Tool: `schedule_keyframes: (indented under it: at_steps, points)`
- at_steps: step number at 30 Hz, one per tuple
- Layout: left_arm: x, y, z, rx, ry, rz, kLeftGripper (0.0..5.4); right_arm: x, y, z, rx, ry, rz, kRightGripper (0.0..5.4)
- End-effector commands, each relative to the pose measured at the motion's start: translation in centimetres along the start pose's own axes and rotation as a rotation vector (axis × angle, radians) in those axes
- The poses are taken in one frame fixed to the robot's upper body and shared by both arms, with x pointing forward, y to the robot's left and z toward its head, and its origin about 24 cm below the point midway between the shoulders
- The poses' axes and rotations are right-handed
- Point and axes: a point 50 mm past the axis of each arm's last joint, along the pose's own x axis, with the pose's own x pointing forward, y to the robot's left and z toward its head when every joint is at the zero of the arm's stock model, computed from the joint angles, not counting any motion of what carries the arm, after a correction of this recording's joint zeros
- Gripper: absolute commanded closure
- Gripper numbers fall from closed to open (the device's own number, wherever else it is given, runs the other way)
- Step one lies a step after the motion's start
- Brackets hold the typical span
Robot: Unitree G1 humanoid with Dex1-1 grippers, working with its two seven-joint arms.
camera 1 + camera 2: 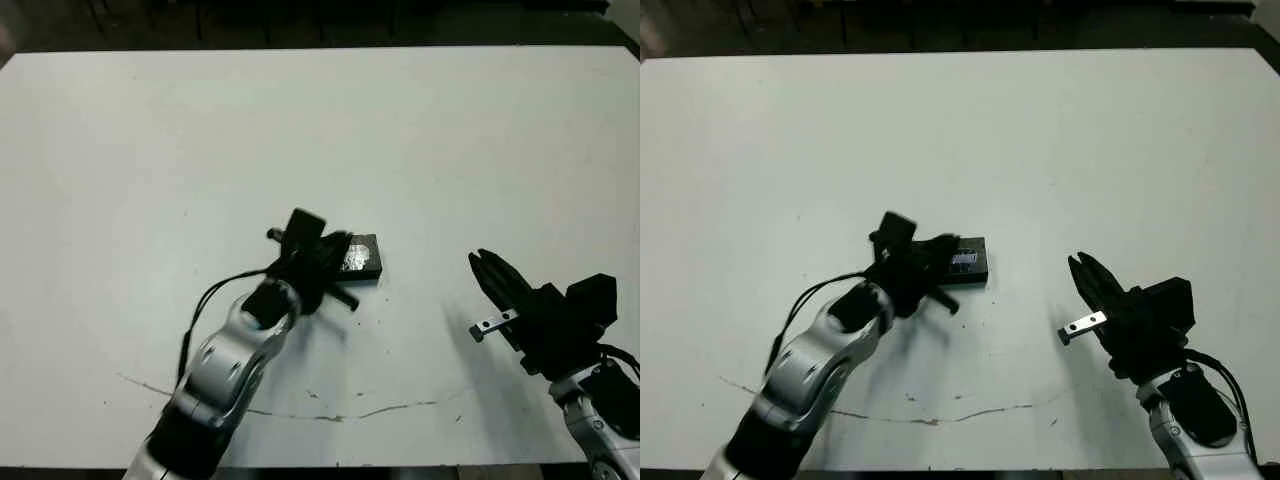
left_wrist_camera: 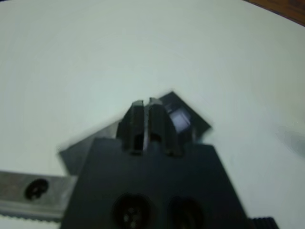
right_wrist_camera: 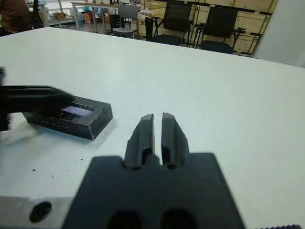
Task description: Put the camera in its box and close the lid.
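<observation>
**Lid on the box, left fingers pressing from above**

The right gripper (image 1: pixel 1080 266) waits nearest, fingers together, holding nothing. Further in, the left gripper (image 1: pixel 335 247), fingers together too, sits on the lid (image 3: pixel 76 110), which covers the box (image 3: pixel 66 119) at mid-table. I judge a straight, even push seats it best. The camera is not visible. Count: one lid, one box, two grippers.
</observation>
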Motion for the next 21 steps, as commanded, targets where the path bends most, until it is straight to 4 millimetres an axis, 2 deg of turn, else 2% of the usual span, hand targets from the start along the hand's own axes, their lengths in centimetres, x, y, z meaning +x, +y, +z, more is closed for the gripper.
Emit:
schedule_keyframes:
  at_steps: [1,5,8,11,14,21]
  points:
    - [-2.3,2.3,0.5,0.000,-0.078,0.090,5.38,-0.3,-0.2,-1.2,0.020,0.045,-0.011,5.40]
    - [-4.5,6.1,4.9,0.038,-0.322,0.228,5.38,-0.2,-0.2,-1.1,-0.010,0.053,-0.020,5.40]
    - [-5.6,8.4,6.7,0.064,-0.429,0.336,5.38,-0.1,-0.3,-1.2,-0.011,0.050,-0.021,5.40]
    - [-7.1,10.1,7.7,0.171,-0.506,0.457,5.38,0.1,-0.3,-1.2,-0.016,0.045,-0.028,5.40]
    - [-8.0,10.8,7.4,0.250,-0.539,0.512,5.38,0.4,-0.3,-1.3,-0.007,0.018,-0.046,5.40]
    - [-8.6,10.4,3.7,0.298,-0.530,0.524,5.38,2.2,-0.2,-1.5,0.017,-0.117,-0.127,5.40]
